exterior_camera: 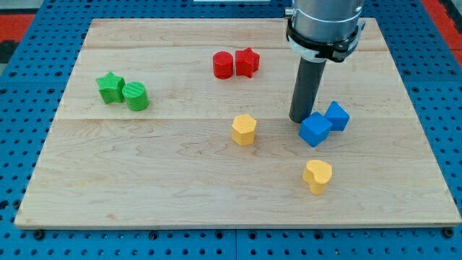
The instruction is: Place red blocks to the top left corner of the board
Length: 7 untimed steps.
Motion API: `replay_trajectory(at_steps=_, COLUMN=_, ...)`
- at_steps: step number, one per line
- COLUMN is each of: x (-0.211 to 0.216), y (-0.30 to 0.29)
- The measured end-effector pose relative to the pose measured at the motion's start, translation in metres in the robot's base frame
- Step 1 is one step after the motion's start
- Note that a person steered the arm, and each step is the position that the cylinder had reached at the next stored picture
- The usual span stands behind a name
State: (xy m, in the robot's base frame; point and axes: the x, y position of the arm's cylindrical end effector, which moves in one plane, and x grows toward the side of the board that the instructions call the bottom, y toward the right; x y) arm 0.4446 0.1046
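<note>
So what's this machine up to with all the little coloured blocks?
A robot arm pushes blocks around a wooden board with a dark rod. Its job is to move the two red blocks, a cylinder and a star, to the board's top left corner. Right now they sit together near the top middle, untouched. My tip rests at the view's right, just left of two blue blocks, well below the red pair.

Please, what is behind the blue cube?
Behind the blue cube stands my tip, at its upper-left edge. A blue triangular block sits to its upper right. Whether the tip touches it cannot be seen.
</note>
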Motion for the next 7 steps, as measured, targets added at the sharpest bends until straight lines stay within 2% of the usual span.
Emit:
replay_trajectory(at_steps=2, x=-0.001, y=-0.001)
replay_trajectory(at_steps=4, x=-0.062, y=-0.094)
replay_trajectory(at_steps=5, x=-0.116, y=-0.076)
replay_trajectory(at_steps=7, x=-0.148, y=-0.033)
